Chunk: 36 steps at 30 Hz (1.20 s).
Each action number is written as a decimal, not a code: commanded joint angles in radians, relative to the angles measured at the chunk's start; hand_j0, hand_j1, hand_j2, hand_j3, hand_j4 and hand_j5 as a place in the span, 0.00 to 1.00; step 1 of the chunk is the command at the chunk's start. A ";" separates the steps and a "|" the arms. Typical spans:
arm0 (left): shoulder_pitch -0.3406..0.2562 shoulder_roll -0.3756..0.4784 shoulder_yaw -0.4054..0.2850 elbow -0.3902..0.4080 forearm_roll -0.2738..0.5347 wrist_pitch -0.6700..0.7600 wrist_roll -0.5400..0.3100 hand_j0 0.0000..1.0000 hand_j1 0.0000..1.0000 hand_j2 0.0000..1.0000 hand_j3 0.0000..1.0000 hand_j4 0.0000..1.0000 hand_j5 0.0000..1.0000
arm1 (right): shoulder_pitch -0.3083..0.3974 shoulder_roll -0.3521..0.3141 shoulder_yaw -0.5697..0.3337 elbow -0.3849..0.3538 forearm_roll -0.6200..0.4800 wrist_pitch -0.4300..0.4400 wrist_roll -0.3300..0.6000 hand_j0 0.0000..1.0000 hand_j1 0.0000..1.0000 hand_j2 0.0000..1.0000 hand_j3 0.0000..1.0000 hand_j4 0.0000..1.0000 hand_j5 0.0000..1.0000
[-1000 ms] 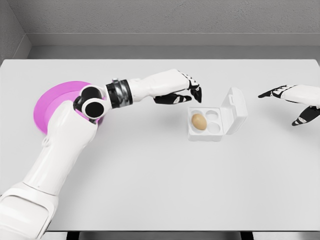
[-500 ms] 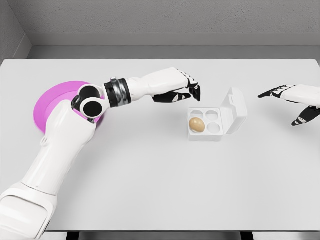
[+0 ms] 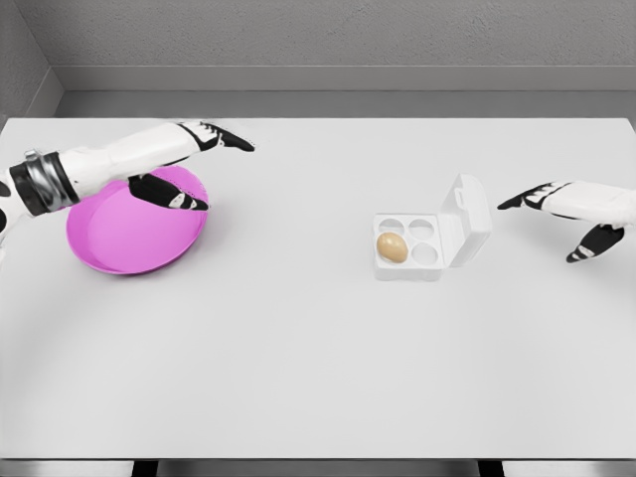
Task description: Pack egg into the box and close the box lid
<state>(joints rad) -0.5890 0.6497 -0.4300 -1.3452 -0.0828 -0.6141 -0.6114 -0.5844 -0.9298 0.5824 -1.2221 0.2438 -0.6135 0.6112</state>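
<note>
A brown egg [image 3: 393, 247] lies in the front-left cup of the white egg box [image 3: 408, 268], right of the table's middle. The box lid [image 3: 467, 219] stands up, tilted to the right. My right hand [image 3: 558, 213] hovers just right of the lid, fingers spread and holding nothing, a small gap from it. My left hand [image 3: 195, 167] hangs over the far rim of the pink bowl [image 3: 134, 224] at the left, fingers extended and empty.
The white table [image 3: 298, 358] stretches wide in front of the box and bowl. A grey wall runs behind the table's far edge.
The egg settled into its cup. My left arm swung away from the box, far to the left, over the pink bowl. My right hand edged left toward the lid.
</note>
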 commanded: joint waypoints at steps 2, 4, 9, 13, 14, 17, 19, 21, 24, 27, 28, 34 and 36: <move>0.003 0.114 -0.018 -0.008 0.034 0.003 0.001 1.00 1.00 1.00 1.00 1.00 1.00 | 0.008 -0.006 0.014 -0.063 -0.008 0.003 0.000 1.00 1.00 1.00 1.00 1.00 1.00; 0.017 0.120 -0.016 -0.008 0.032 0.003 0.001 1.00 1.00 1.00 1.00 1.00 1.00 | 0.018 -0.011 0.014 -0.108 -0.006 0.003 0.000 1.00 1.00 1.00 1.00 1.00 1.00; 0.052 0.122 -0.009 -0.051 0.032 0.003 0.001 1.00 1.00 1.00 1.00 1.00 1.00 | 0.026 -0.026 0.011 -0.162 -0.008 0.003 0.000 1.00 1.00 1.00 1.00 1.00 1.00; 0.054 0.123 -0.010 -0.049 0.029 0.003 0.001 1.00 1.00 1.00 1.00 1.00 1.00 | 0.021 -0.044 -0.001 -0.162 -0.009 0.003 0.000 1.00 1.00 1.00 1.00 1.00 1.00; 0.054 0.123 -0.010 -0.048 0.029 0.003 0.001 1.00 1.00 1.00 1.00 1.00 1.00 | 0.020 -0.052 -0.003 -0.162 -0.009 0.003 0.000 1.00 1.00 1.00 1.00 1.00 1.00; 0.054 0.134 -0.015 -0.046 0.026 0.003 0.001 1.00 1.00 1.00 1.00 1.00 1.00 | 0.023 -0.063 -0.019 -0.231 -0.011 0.003 0.000 1.00 1.00 1.00 1.00 1.00 1.00; 0.057 0.134 -0.016 -0.048 0.025 0.003 0.001 1.00 1.00 1.00 1.00 1.00 1.00 | 0.028 -0.067 -0.016 -0.281 -0.011 0.003 0.000 1.00 1.00 1.00 1.00 1.00 1.00; 0.064 0.134 -0.015 -0.045 0.018 0.003 0.001 1.00 1.00 1.00 1.00 1.00 1.00 | 0.028 -0.063 -0.013 -0.297 -0.011 0.003 0.000 1.00 1.00 1.00 1.00 1.00 1.00; 0.064 0.134 -0.015 -0.042 0.014 0.003 0.001 1.00 1.00 1.00 1.00 1.00 1.00 | 0.035 -0.058 -0.010 -0.329 -0.011 0.003 0.000 1.00 1.00 1.00 1.00 1.00 1.00; 0.060 0.133 -0.015 -0.040 0.009 0.003 0.001 1.00 1.00 1.00 1.00 1.00 1.00 | 0.060 -0.044 -0.003 -0.343 -0.011 0.003 0.000 1.00 1.00 1.00 1.00 1.00 1.00; 0.060 0.131 -0.016 -0.040 0.009 0.003 0.001 1.00 1.00 1.00 1.00 1.00 1.00 | 0.058 -0.026 0.017 -0.343 -0.011 0.003 0.000 1.00 1.00 1.00 1.00 1.00 1.00; 0.057 0.133 -0.015 -0.029 0.002 0.003 0.001 1.00 1.00 1.00 1.00 1.00 1.00 | 0.115 -0.064 -0.209 -0.281 -0.018 0.003 0.000 1.00 1.00 1.00 1.00 1.00 1.00; 0.057 0.133 -0.013 -0.029 0.002 0.003 0.001 1.00 1.00 1.00 1.00 1.00 1.00 | 0.133 -0.064 -0.318 -0.133 -0.018 0.003 0.000 1.00 1.00 1.00 1.00 1.00 1.00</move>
<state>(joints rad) -0.5323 0.7813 -0.4441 -1.3757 -0.0881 -0.6137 -0.6113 -0.4525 -0.9823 0.3781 -1.4485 0.2330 -0.6137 0.6113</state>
